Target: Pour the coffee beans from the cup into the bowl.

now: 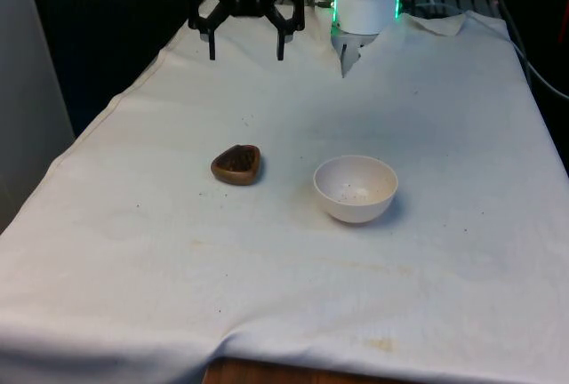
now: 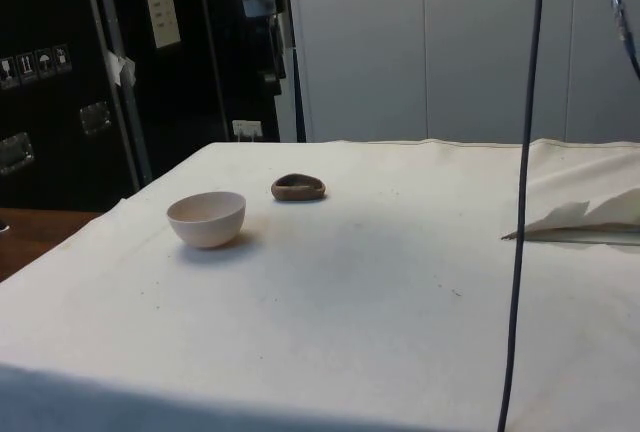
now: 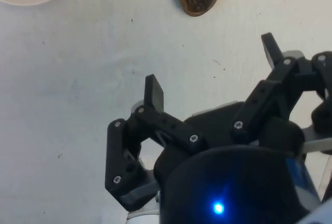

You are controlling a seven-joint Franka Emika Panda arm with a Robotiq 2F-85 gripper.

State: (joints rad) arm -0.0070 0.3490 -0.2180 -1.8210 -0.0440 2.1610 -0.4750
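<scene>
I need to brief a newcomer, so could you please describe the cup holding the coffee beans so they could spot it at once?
On the white cloth, near the table's middle, two small vessels sit apart. The cup is the low brown wooden one, on the front view's left of the white bowl. It is darker and shallower, with dark beans inside.

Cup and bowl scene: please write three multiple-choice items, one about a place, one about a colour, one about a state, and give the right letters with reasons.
1. In the front view, where is the brown cup relative to the white bowl?
A. inside it
B. on the front view's left, apart
C. stacked on it

2. What colour is the bowl?
A. white
B. blue
C. black

3. How is the gripper?
A. shut on the cup
B. shut on the bowl
C. open, holding nothing

Answers: 1 B, bare white cloth separates them. 2 A, it looks white in the front and side views. 3 C, its fingers are spread above the table's far end.
</scene>
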